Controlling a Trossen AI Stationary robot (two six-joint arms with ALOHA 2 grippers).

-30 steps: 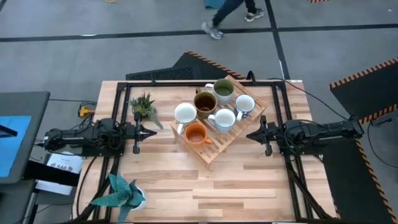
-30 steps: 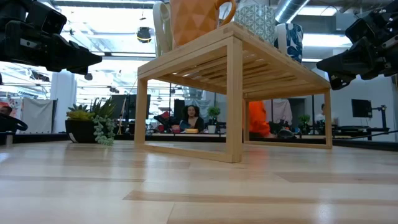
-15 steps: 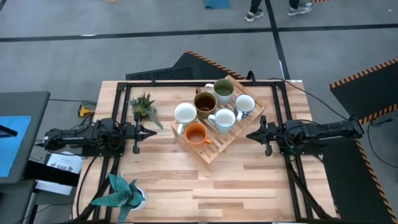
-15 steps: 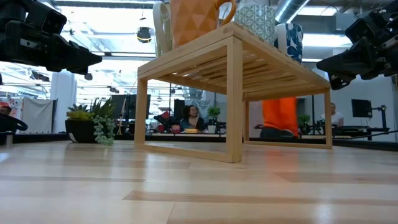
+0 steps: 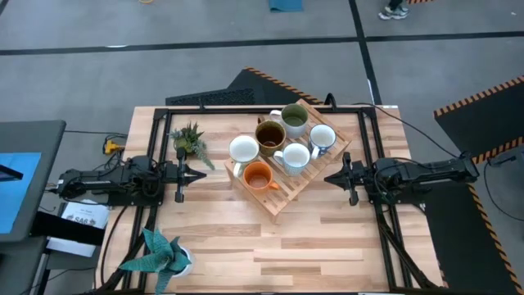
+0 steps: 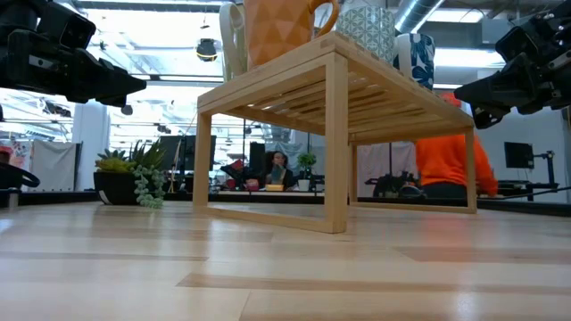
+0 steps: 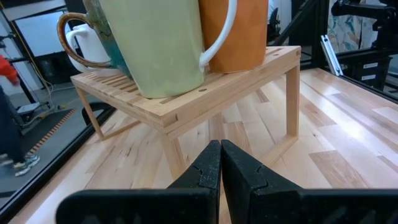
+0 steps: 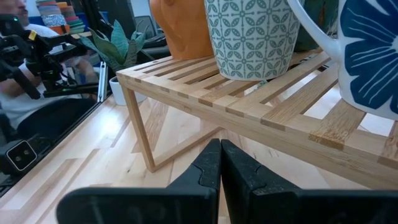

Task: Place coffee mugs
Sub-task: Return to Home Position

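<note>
Six mugs stand upright on their bases on the slatted wooden rack (image 5: 288, 190): cream-white (image 5: 243, 150), orange (image 5: 257, 175), dark brown (image 5: 269, 135), green (image 5: 294, 120), a patterned white one (image 5: 295, 156) and a white one with blue flowers (image 5: 322, 138). My left gripper (image 5: 202, 174) is shut, left of the rack and above the table. My right gripper (image 5: 327, 177) is shut, right of the rack. The left wrist view shows the cream-white mug (image 7: 160, 43) and the orange mug (image 7: 239, 31). The right wrist view shows the patterned mug (image 8: 250, 34) and the blue-flowered mug (image 8: 373, 53).
A small potted plant (image 5: 190, 141) stands near the table's far left, another (image 5: 164, 252) at its near left corner. A black frame (image 5: 262, 110) runs around the table's edges. Bare wood lies on the near side of the rack. A person in orange (image 6: 451, 160) stands beyond the table.
Neither arm nor any mug has moved. Beyond the table, the person in orange has walked to the right in the low view.
</note>
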